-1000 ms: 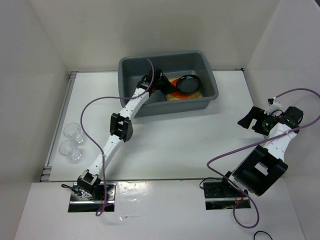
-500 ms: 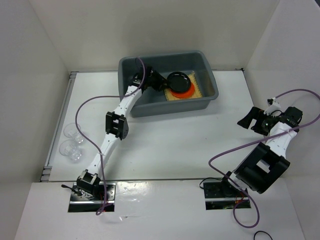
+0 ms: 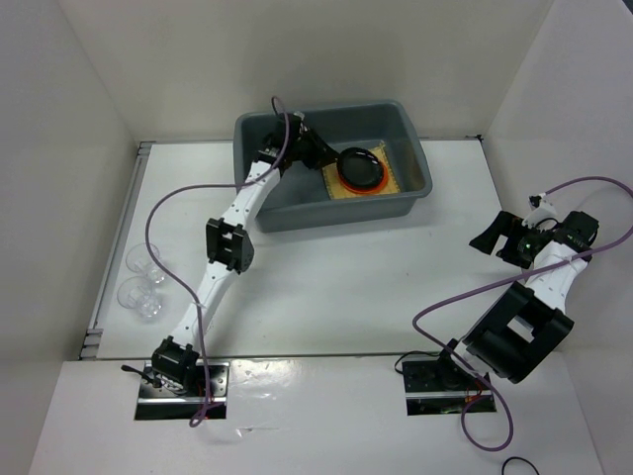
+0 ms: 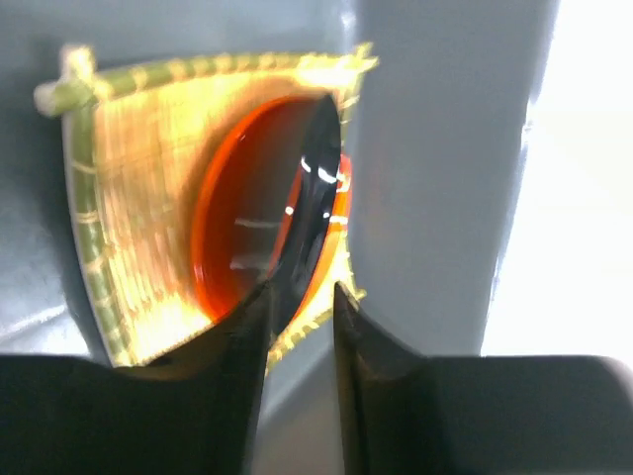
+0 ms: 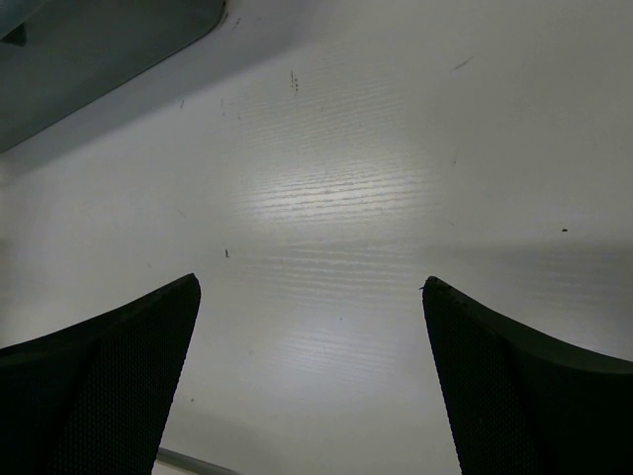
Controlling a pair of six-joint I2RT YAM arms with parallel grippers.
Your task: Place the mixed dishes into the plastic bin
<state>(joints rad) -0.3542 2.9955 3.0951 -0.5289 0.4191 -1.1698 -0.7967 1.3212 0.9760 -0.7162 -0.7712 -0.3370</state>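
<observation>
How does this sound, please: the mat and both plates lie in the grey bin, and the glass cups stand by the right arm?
One slip: the top external view shows the two glass cups by the left arm, not the right; the rest holds.

The overhead camera sits above and behind my two bases and looks down and forward. It is far enough back to take in the whole counter, both arms and the grey plastic bin at the far middle. My left wrist camera rides behind my left claw and looks along its fingers, very near, into the bin at the bamboo mat, orange plate and black plate. The overhead view shares that part of the bin's inside. My right wrist camera looks down past my right claw at the counter from close by, with a bin corner at upper left. The overhead view covers that patch too.
</observation>
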